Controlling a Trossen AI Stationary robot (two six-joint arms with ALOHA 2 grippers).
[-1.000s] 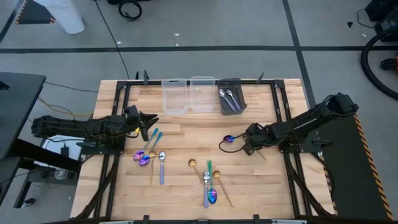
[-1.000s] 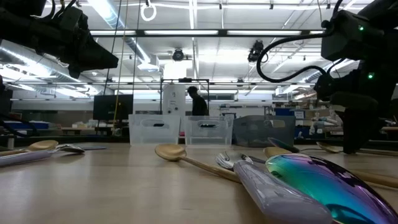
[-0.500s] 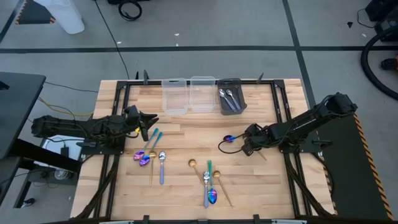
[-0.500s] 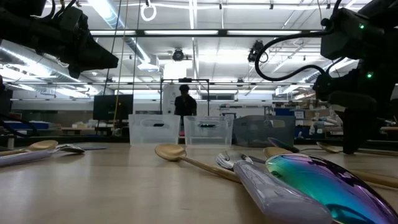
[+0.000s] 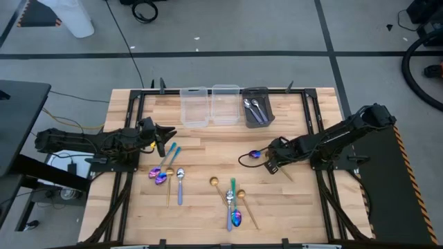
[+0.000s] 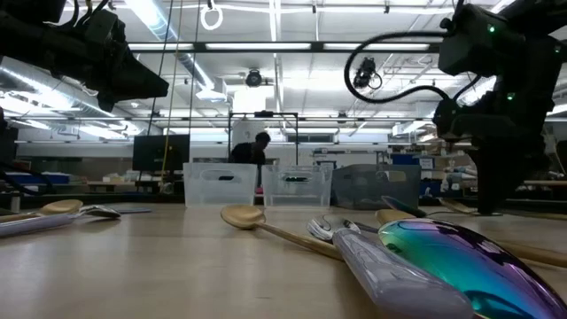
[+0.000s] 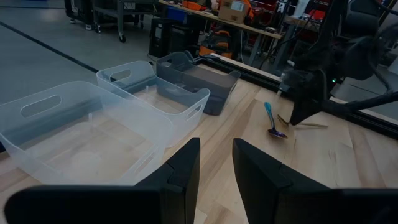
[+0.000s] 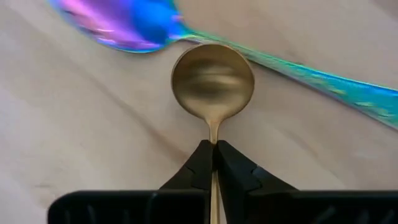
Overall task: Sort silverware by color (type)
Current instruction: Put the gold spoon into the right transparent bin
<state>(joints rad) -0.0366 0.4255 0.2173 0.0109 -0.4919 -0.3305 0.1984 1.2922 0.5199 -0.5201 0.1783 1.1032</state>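
High view: right tool (image 5: pixel 271 164) low at the table's (image 5: pixel 208 207) 3 o'clock side, beside an iridescent spoon (image 5: pixel 255 154); left tool (image 5: pixel 168 133) waiting at 9 o'clock. More silverware (image 5: pixel 232 200) scattered toward 6 o'clock.

Left wrist view: left tool's fingers (image 7: pixel 185 163) parted, holding nothing.

Right wrist view: right tool (image 8: pixel 213 151) clamped on the gold spoon (image 8: pixel 212 78) at its neck, bowl touching the iridescent spoon.

In the right wrist view the gold spoon's (image 8: pixel 212 79) handle vanishes between the right gripper's (image 8: pixel 213 151) pinched fingertips, toward six o'clock, reappearing below them.
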